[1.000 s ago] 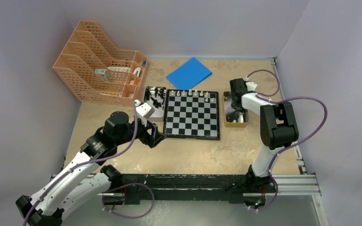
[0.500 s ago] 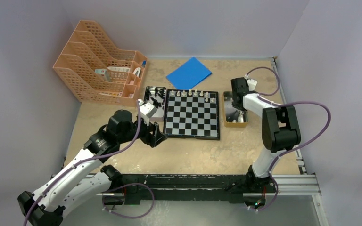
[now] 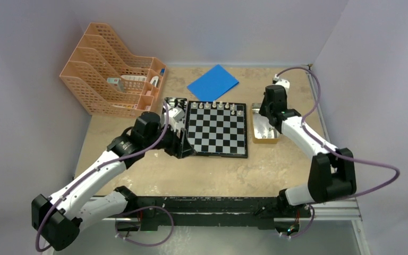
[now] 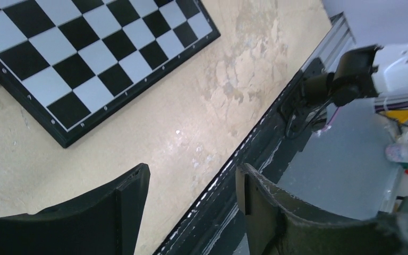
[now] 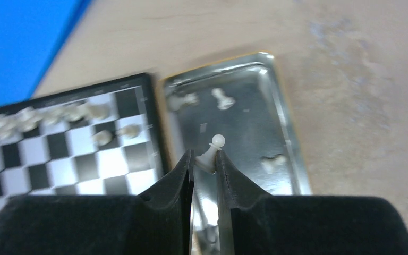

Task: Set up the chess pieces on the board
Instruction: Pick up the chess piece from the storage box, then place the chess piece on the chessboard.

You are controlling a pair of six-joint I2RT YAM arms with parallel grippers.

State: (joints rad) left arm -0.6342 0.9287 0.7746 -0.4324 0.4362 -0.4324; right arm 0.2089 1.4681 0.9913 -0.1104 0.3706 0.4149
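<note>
- Chess pawn [image 5: 216,144], pale and tiny, likely light, rigid and slick, is pinched low on its stem by the right claw [image 5: 204,159] over the tin [image 5: 249,133] right of the board [image 5: 85,154].
- Left claw [image 4: 191,172] gapes, empty.

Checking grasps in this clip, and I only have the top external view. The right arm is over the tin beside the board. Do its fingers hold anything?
Observer: Yes. In the right wrist view the right fingers pinch one white pawn by its lower part, over the tin.
Operator: Are any pieces left in the tin?
Observer: A few more pale pieces lie on its floor.
Operator: And the left fingers?
Observer: The left fingers stand apart with nothing between them, over bare table near a corner of the board.
</note>
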